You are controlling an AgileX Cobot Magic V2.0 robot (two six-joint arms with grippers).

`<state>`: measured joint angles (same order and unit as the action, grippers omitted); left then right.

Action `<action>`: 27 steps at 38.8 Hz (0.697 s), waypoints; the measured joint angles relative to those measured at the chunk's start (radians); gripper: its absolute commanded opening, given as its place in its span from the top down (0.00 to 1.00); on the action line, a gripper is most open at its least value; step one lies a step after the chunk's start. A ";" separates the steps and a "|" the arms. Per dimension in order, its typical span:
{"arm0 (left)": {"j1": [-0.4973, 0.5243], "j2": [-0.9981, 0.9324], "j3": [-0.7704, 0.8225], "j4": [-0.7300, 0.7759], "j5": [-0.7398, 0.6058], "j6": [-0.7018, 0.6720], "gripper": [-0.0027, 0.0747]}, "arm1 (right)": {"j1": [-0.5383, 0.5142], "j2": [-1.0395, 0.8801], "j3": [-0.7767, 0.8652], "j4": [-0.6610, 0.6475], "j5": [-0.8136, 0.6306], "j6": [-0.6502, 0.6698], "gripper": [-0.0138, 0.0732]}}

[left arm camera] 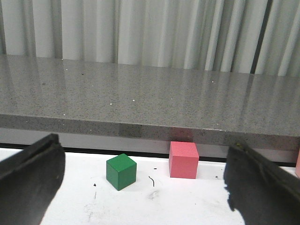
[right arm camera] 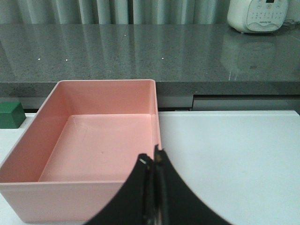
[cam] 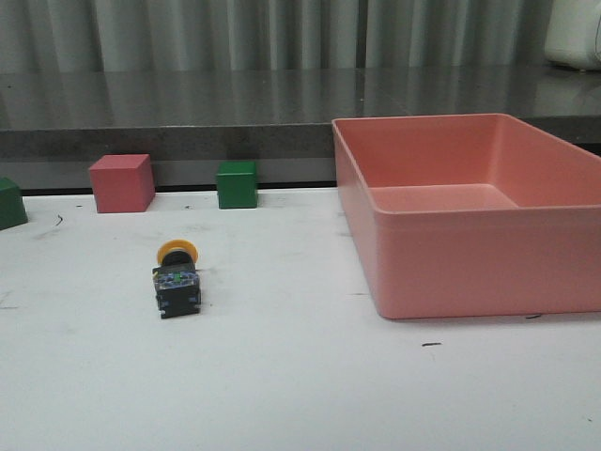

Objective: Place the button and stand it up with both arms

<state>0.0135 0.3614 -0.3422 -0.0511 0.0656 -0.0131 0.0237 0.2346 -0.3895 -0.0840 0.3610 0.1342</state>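
The button is lying on its side on the white table, on the left part and a bit near us. Its yellow cap points to the far side and its black body points toward us. It is not standing up, so the job looks like it is just at the start. No arm shows in the front view, and nothing is touching the button. The left gripper is spread wide and holds nothing; past its two black fingers I see a green cube and a pink cube by the far wall. The right gripper has its fingers pressed together with nothing between them, and it hangs just near the big pink box, which has nothing in it. That box sits on the right, well apart from the button. I think the next move is for the left arm to go to the button and take it by the black body. Then the right arm would need to let its fingers part and come over to help tip it up so it stands.
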 measured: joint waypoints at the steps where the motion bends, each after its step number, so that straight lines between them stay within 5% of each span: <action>1: 0.000 0.000 0.000 0.000 0.000 0.000 0.11 | 0.000 -0.001 0.000 0.000 -0.002 0.000 0.91; 17: 0.000 0.008 -0.007 -0.066 0.009 0.000 0.11 | 0.000 -0.001 0.004 0.000 -0.002 -0.002 0.91; 27: -0.016 0.218 -0.166 -0.034 0.181 0.000 0.11 | 0.000 -0.001 0.004 0.000 -0.004 -0.002 0.91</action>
<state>-0.0028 0.5795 -0.5082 -0.0848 0.2467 -0.0131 0.0237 0.2337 -0.3856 -0.0840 0.3569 0.1325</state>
